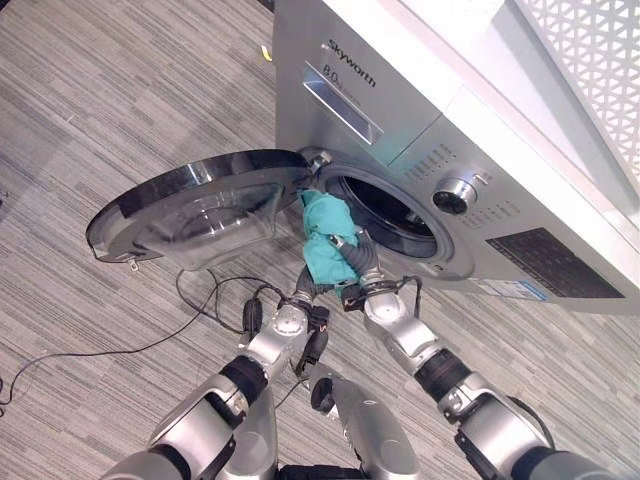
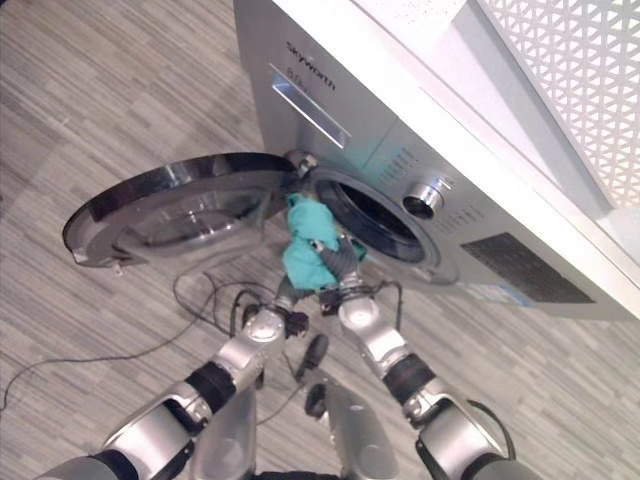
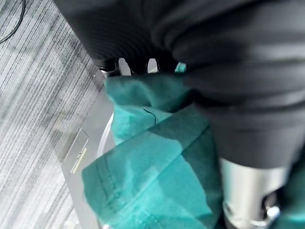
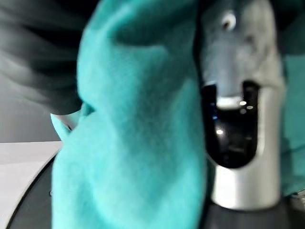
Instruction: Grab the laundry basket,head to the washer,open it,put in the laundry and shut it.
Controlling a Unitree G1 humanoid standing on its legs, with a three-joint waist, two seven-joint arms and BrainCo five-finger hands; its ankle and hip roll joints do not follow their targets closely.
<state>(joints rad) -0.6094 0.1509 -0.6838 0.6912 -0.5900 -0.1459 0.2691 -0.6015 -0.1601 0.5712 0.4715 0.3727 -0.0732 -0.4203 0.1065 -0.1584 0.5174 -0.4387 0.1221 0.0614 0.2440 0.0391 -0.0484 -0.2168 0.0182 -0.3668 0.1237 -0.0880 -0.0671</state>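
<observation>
Door [image 1: 190, 205] hangs wide open on the washer [image 1: 420, 150], so that step's done! My right [image 1: 352, 262] hand has fingers curled round the teal cloth [image 1: 325, 240] at the drum mouth [image 1: 395, 215]; the left is open. Loading and shutting remain.

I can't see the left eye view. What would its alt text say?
The right hand holds a teal cloth at the washer's round opening, the left hand open beside it. The door hangs wide open to the left, above a grey striped floor.
</observation>
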